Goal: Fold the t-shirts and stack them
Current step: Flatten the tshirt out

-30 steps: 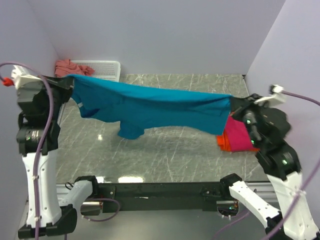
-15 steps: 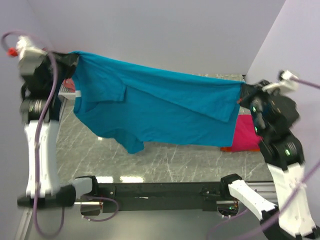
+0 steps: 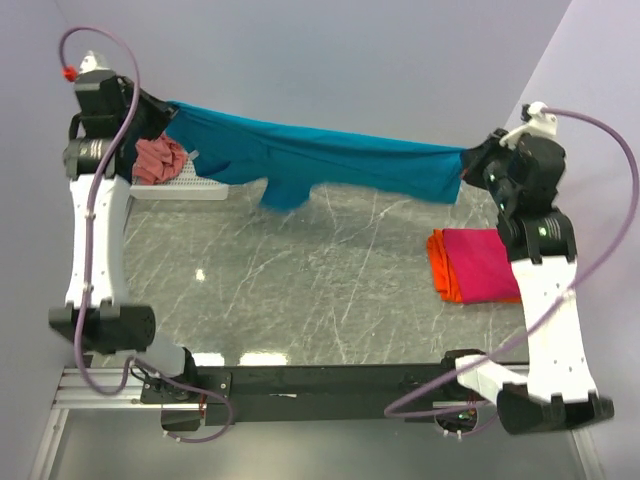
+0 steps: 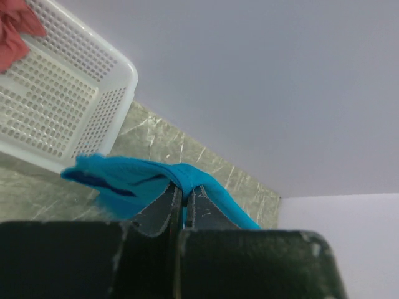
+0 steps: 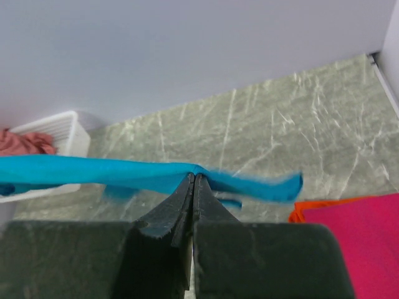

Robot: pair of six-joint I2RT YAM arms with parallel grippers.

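We hold the teal-blue t-shirt [image 3: 330, 165] stretched in the air between our two arms, raised above the grey marbled tabletop [image 3: 300, 290]. Our left jaws are clenched on one end of it, high at the far left, just above the white mesh basket [image 3: 195, 187]. In the left wrist view the cloth is pinched in the narrow slit between the dark fingers, with a bunched flap spilling out to one side. Our right jaws are clenched on the other end at the far right. The right wrist view shows the cloth caught between the closed fingers, with a short tail poking out past them.

Between the two grips the shirt runs as a long, slightly sagging band. One loose flap droops down left of its middle.

The salmon-pink t-shirt [image 3: 160, 160] lies crumpled in the basket, under the left arm [image 3: 95, 220]. On the right side of the tabletop the magenta-pink t-shirt [image 3: 485, 262] lies folded on top of the orange t-shirt [image 3: 438, 272], whose edge shows along its left side, just beside the right arm [image 3: 545, 270].
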